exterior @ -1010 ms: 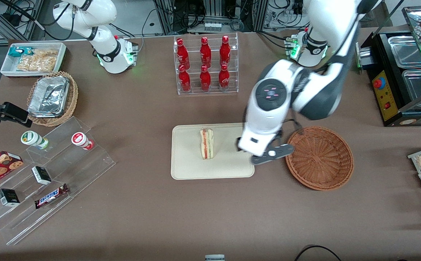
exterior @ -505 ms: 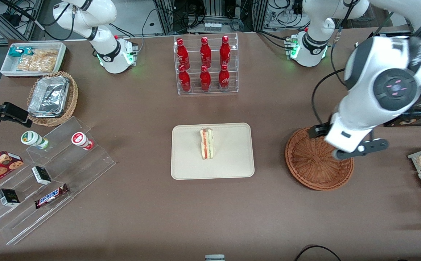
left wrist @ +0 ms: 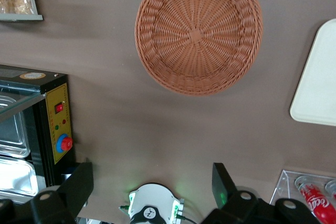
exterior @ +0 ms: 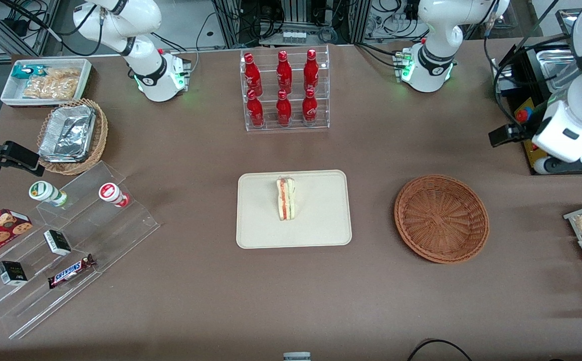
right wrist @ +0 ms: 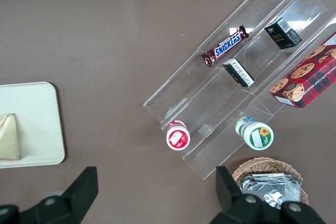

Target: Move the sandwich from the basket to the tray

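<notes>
Cream tray [exterior: 321,225] carries the sandwich [exterior: 286,198], standing on edge. The wicker basket [exterior: 441,218] sits beside it. The gripper [left wrist: 152,184] hangs high, fingers [left wrist: 223,183] spread, holding nothing.

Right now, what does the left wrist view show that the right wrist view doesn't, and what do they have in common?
Only the left wrist view shows the basket, empty, the black control box with its red button, a red bottle, and the left gripper, open and holding nothing, high above the table. Only the right wrist view shows the sandwich lying on the tray, the clear stepped shelf with a Snickers bar, and the foil containers. Both show the tray and the brown table.
</notes>
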`<move>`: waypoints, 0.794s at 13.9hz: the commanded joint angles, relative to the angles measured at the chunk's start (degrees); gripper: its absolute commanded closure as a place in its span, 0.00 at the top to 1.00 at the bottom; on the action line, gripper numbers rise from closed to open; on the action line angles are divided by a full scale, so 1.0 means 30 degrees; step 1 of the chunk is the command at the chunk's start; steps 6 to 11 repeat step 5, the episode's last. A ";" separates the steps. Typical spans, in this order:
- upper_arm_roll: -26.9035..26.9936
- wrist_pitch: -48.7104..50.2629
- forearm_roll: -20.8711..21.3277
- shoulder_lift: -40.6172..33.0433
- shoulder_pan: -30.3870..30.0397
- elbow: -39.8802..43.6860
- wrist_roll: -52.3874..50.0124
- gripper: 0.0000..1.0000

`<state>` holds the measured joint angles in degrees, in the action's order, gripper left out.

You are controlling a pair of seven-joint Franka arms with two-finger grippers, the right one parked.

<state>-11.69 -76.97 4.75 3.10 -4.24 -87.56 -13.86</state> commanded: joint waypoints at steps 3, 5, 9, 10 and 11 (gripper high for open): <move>-0.1084 -0.1297 -0.0643 -0.1210 -0.0373 -0.1341 0.0223 1.00; -0.1113 -0.1327 -0.0704 -0.1180 -0.0343 -0.1341 0.0224 1.00; -0.1113 -0.1327 -0.0704 -0.1180 -0.0343 -0.1341 0.0224 1.00; -0.1113 -0.1327 -0.0704 -0.1180 -0.0343 -0.1341 0.0224 1.00; -0.1113 -0.1327 -0.0704 -0.1180 -0.0343 -0.1341 0.0224 1.00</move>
